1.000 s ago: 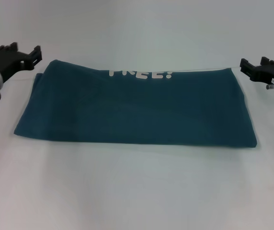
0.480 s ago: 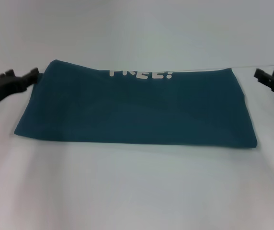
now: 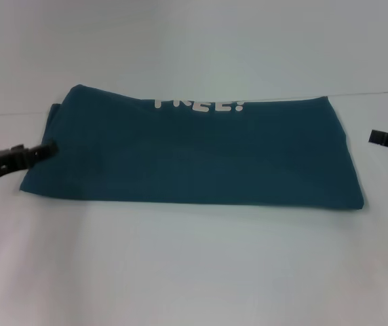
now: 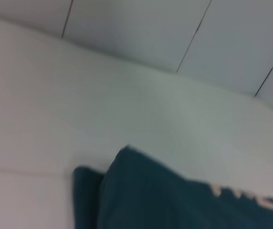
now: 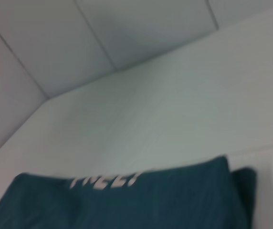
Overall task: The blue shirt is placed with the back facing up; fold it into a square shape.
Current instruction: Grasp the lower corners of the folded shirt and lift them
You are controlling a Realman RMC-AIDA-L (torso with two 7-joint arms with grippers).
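Head view: both grippers (grip states unclear), left gripper point(image 3: 41, 150) and right gripper point(image 3: 384, 138), have drawn back beside the unmoved blue shirt point(image 3: 194, 153).

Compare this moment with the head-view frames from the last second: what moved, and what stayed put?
Both grippers drew back from the shirt's far corners toward the robot. The left gripper now sits at the blue shirt's left edge; the right gripper has slid mostly out of frame. Neither holds cloth. The shirt lies unchanged, folded into a wide band.
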